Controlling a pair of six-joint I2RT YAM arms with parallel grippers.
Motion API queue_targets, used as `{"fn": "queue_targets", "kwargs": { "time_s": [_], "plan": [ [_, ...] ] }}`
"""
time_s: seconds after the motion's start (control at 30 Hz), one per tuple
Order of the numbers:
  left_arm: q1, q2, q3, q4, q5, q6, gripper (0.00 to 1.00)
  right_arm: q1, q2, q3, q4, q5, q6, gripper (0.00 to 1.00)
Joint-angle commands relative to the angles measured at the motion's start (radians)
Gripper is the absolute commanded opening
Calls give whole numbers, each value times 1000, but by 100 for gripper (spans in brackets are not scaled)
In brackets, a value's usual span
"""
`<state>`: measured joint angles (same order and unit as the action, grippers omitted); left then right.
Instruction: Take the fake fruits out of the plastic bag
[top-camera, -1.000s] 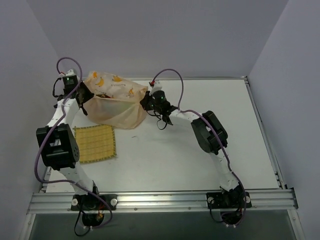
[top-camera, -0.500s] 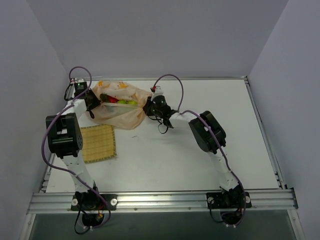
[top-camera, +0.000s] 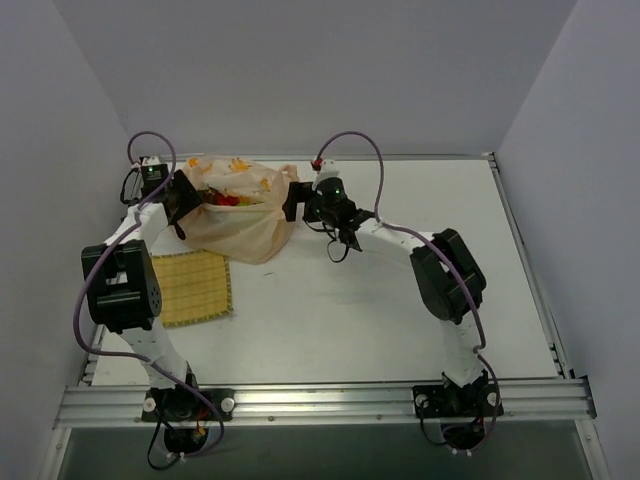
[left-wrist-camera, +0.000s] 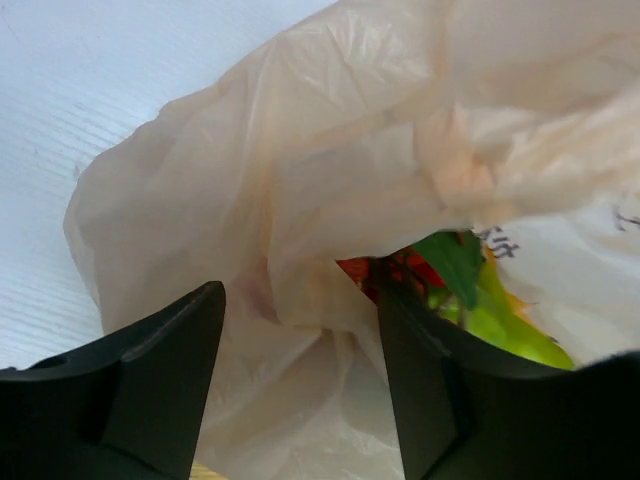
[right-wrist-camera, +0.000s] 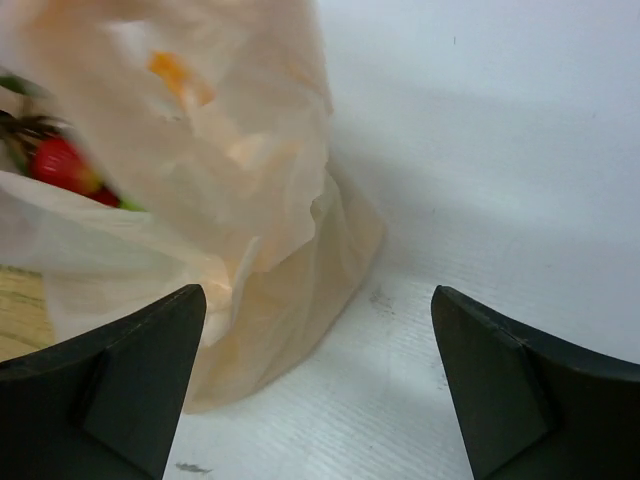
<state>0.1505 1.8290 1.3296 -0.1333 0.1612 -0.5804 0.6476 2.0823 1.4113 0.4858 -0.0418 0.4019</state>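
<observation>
Although two grippers flank it, the one plastic bag (top-camera: 245, 215) is clamped by neither, so far as the wrist views show. It sits on the white table (top-camera: 400, 300) in the upper left of the overhead frame, mouth upward, with the fake fruits (top-camera: 228, 199) showing as a red patch inside the opening.

The left gripper (left-wrist-camera: 295, 300) is at the bag's left edge. Its two fingers stand apart with a bunched fold of peach film in the gap, and neither finger visibly presses on it. Past that fold, in the right half of the left wrist view, one red fruit (left-wrist-camera: 365, 270) and one lime-green fruit (left-wrist-camera: 510, 325) can be counted, with a dark green leaf (left-wrist-camera: 455, 262) between them. The film hides any others.

The right gripper (right-wrist-camera: 318, 295) is at the bag's right edge with its two fingers spread wide. The bag fills the left half of its view, and bare table lies between the fingers on the right. One red fruit (right-wrist-camera: 58, 162) shows at the upper left of that view, blurred, inside the bag.

One square yellow woven mat (top-camera: 190, 288) lies flat on the table just below the bag in the overhead frame, with nothing on it. No fruit lies outside the bag.
</observation>
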Motion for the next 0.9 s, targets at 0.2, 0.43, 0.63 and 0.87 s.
{"fn": "queue_targets", "kwargs": {
  "time_s": [0.2, 0.43, 0.63, 0.87],
  "plan": [
    [-5, -233, -24, -60, 55, -15, 76, 50, -271, 8, -102, 86, -135, 92],
    [-12, -422, -128, -103, 61, -52, 63, 110, -237, 135, -167, 54, -207, 28],
    [-120, -499, -204, -32, -55, -88, 43, 121, -32, 359, -205, -41, -219, 13],
    [-236, -312, -79, 6, -147, -84, 74, 113, 248, 722, -288, 17, -365, 70]
  ]
}}
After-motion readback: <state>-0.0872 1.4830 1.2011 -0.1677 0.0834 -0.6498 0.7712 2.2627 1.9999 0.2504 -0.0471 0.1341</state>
